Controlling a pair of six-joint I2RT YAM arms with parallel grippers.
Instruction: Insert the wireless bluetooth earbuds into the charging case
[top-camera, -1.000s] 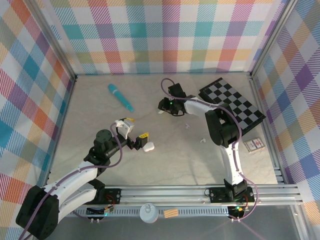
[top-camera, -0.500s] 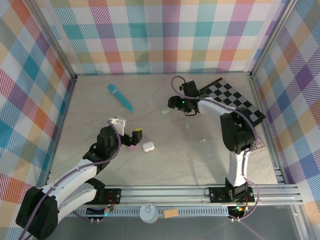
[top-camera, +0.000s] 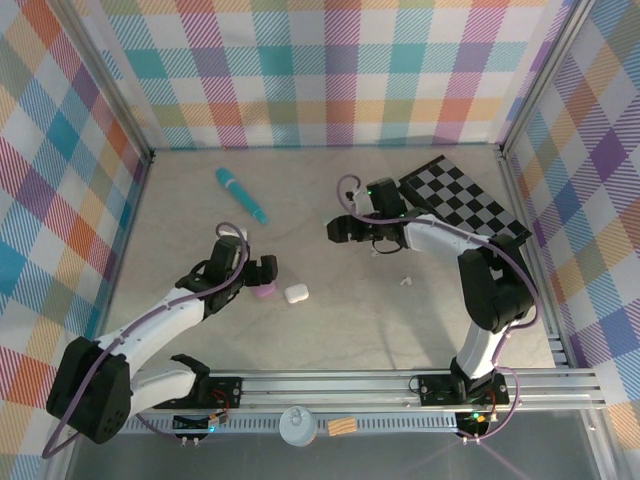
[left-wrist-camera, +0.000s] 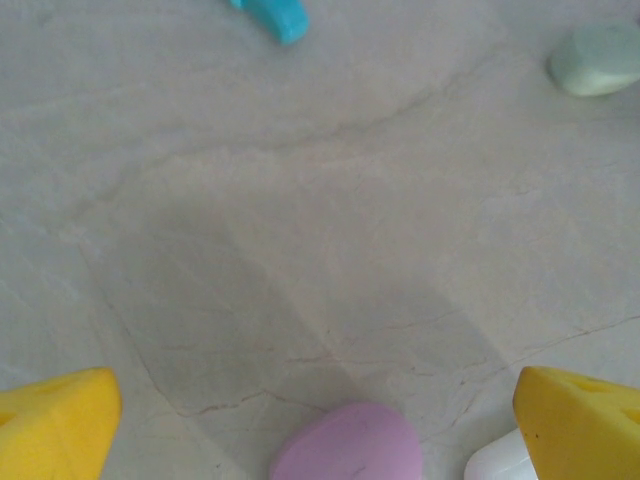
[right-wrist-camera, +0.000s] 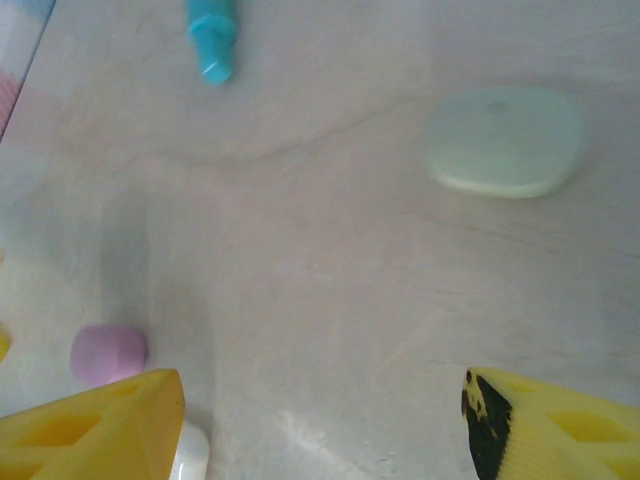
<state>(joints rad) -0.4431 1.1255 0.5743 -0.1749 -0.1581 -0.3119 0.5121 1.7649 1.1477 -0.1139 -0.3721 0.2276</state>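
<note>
Two tiny white earbuds (top-camera: 373, 250) (top-camera: 406, 281) lie on the table right of centre. A purple charging case (top-camera: 263, 292) and a white charging case (top-camera: 295, 294) sit side by side. My left gripper (top-camera: 262, 273) hovers open just over the purple case (left-wrist-camera: 345, 445), its yellow fingertips (left-wrist-camera: 55, 420) on either side, the white case (left-wrist-camera: 495, 465) by the right one. My right gripper (top-camera: 335, 230) is open with bare table between its fingertips (right-wrist-camera: 95, 425). A pale green case (right-wrist-camera: 503, 140) lies closed ahead of it, apart from it.
A teal pen-like stick (top-camera: 241, 194) lies at the back left. A checkerboard (top-camera: 465, 200) rests at the back right, beside the right arm. Checked walls and metal rails enclose the table.
My right gripper's jaws have widened and it has drawn off the green case, which lies free. My left gripper has shifted left, from the white case to over the purple case.
</note>
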